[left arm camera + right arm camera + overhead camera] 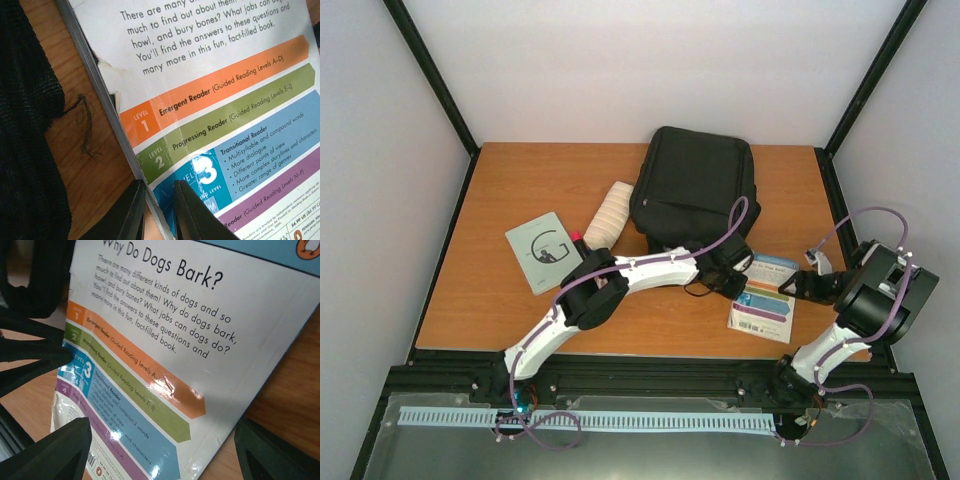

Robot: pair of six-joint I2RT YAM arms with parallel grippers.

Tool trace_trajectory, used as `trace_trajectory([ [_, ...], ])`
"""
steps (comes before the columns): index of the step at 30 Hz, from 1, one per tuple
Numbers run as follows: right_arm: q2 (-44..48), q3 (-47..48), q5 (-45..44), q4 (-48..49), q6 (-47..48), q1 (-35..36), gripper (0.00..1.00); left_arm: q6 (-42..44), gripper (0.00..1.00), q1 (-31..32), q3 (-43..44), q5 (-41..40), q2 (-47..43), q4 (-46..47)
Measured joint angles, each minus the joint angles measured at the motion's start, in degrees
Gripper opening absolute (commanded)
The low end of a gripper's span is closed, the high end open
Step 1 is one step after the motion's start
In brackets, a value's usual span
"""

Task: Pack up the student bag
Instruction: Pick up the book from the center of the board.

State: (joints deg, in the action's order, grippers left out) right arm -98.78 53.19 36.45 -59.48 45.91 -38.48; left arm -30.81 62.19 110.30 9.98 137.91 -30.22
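The biggest thing is the brown wooden table, and everything else sits on it. Next is the student bag. It is black and soft, and it lies flat at the back of the table, near the middle. The left arm is long and white. It reaches across the table and ends just in front of the bag. The right arm is bent up at the right side of the table. A book lies between the two arms, just in front of the bag and a bit to the right. Its back cover says "Why Do Dogs Bark?" and has orange, green, blue and purple bands. The left gripper has its two black fingers close together. The left edge of the book sits between them, so it looks like a pinch, though the bottom of the view cuts the fingers off. The right gripper has its fingers wide apart over the right side of the book, and it holds nothing. To the left of the bag lies a pale rolled cloth. Further left is a thin grey booklet with a big letter G on it. A small red thing lies between the booklet and the roll. A tiny brown thread lies on the wood beside the book.
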Motion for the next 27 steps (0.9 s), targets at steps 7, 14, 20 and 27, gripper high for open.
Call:
trace_trajectory([
  [7, -0.81, 6.58, 6.78, -6.51, 5.7, -0.02, 0.8, -0.48, 0.14, -0.22, 0.55, 1.01, 0.57, -0.04],
  [14, -0.85, 9.7, 12.57, -10.86, 8.28, -0.02, 0.79, -0.61, 0.14, -0.22, 0.48, 1.77, 0.7, 0.76],
  [20, -4.0, 10.97, 14.99, -11.19, 9.07, -0.17, 0.68, -0.87, 0.15, -0.42, -0.09, 2.62, 0.68, 1.88],
  [27, -6.64, 11.17, 14.73, -7.08, 6.84, -0.46, 0.55, -1.55, 0.15, -0.68, -2.08, 3.85, 0.24, 5.33],
])
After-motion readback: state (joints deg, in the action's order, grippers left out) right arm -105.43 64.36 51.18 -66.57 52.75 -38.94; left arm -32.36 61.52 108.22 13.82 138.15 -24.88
